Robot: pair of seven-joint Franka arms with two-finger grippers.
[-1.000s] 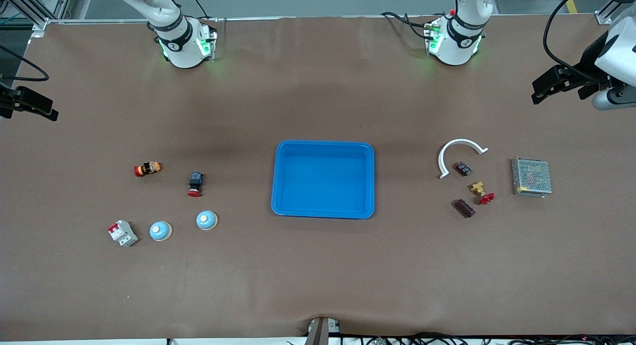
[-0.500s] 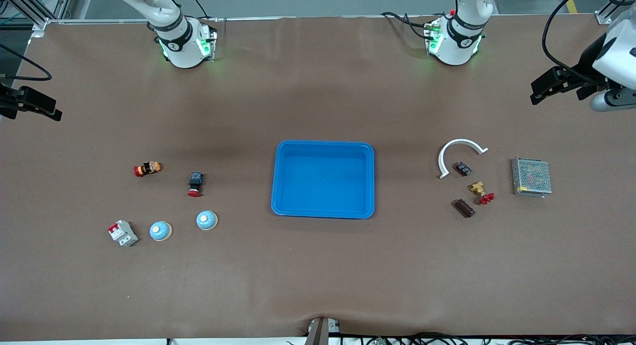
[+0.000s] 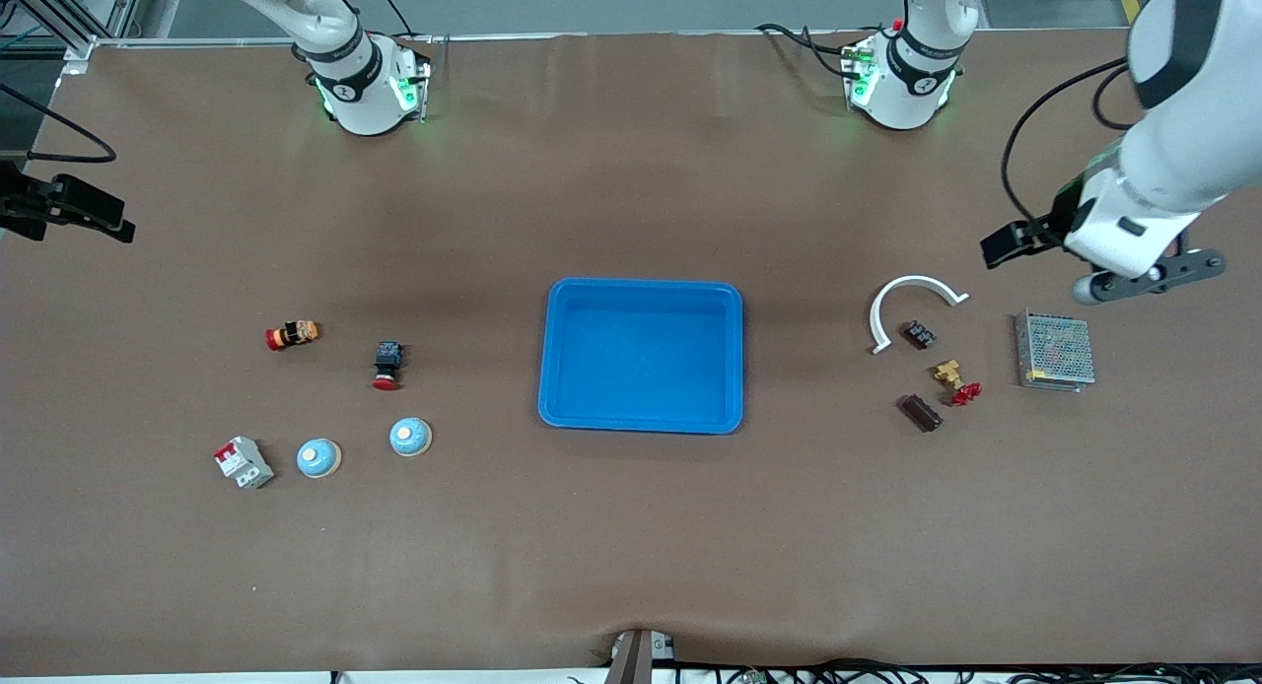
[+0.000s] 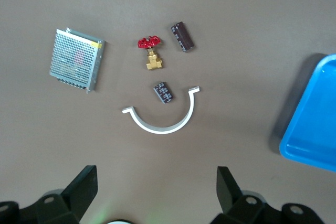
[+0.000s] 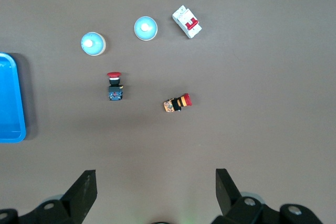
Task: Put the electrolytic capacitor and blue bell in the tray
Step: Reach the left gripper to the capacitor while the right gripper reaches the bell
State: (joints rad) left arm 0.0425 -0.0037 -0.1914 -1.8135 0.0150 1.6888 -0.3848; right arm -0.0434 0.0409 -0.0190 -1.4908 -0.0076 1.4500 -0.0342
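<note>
Tray [image 3: 641,355] sits dead centre on the brown desk [image 3: 631,546], empty, with the parts split into two camps at either end — a layout that hands each arm its own pickup.

Toward the left arm's end lies a tight cluster: a white curved bracket [image 3: 912,305], a small dark chip-like part [image 3: 920,334] just inside its arc, a brass valve with a red handle [image 3: 954,380], and a dark ribbed cylinder lying on its side [image 3: 920,412], which I take to be the electrolytic capacitor. It is nearest the front camera of that group, close to the valve but apart from it. A grey mesh box [image 3: 1054,351] sits beside them, closer to the desk's end.

The left gripper [image 4: 157,192] hangs in the air over bare desk by the bracket and mesh box, jaws spread wide and holding nothing. Its wrist camera looks straight down on the whole cluster, so this reads as a survey pose ahead of a descent; nothing is touched yet.

Toward the right arm's end sit two blue bells — one [image 3: 410,437] closer to the tray, the other [image 3: 318,457] beside a red-and-white breaker [image 3: 244,462]. Farther from the front camera lie a red-capped push button [image 3: 386,365] and an orange-and-red one [image 3: 293,335].

The right gripper [image 5: 155,192] waits high over that end of the desk, jaws likewise wide apart and empty, its camera looking down on both bells.

Nothing is in the tray yet; both placements remain.
</note>
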